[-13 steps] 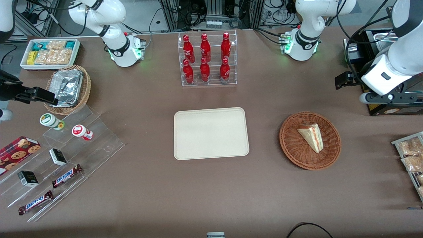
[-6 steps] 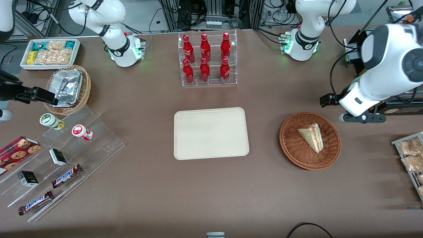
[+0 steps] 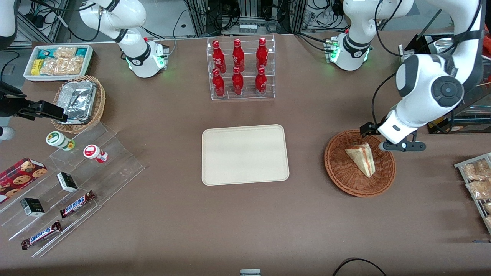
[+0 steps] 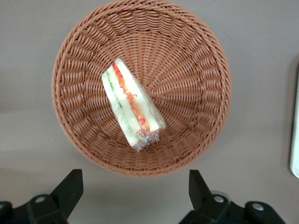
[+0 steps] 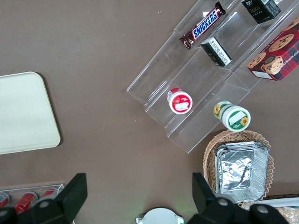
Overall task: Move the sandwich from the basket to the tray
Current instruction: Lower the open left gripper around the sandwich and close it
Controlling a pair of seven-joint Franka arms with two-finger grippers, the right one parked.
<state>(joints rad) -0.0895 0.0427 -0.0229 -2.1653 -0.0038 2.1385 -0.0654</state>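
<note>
A brown table seen from above, with the working arm's gripper (image 3: 383, 141) now hanging over the rim of a round reddish-brown wicker basket (image 3: 341, 174), at the edge of the basket farthest from the front camera. A second ago the same gripper was much higher, almost above the same spot; half a second ago it was partway down; so the arm has been descending steadily toward its target. Its two black fingers (image 4: 69, 190) are spread wide with nothing between them. Directly below and slightly ahead of the gripper, a wrapped triangular sandwich (image 4: 132, 104) lies inside the basket, pale bread outside, red and green filling showing along its cut edge, resting on the woven floor and not touched by the fingers. It has not shifted in that time. The cream rectangular tray (image 3: 215, 176) sits well apart from the gripper, toward the middle of the table, with nothing on it. Judging from this, the approach is nearly finished and the pickup has not begun: the gripper likely needs to centre over the wedge, descend, and close across the bread faces before any carry to the tray.
</note>
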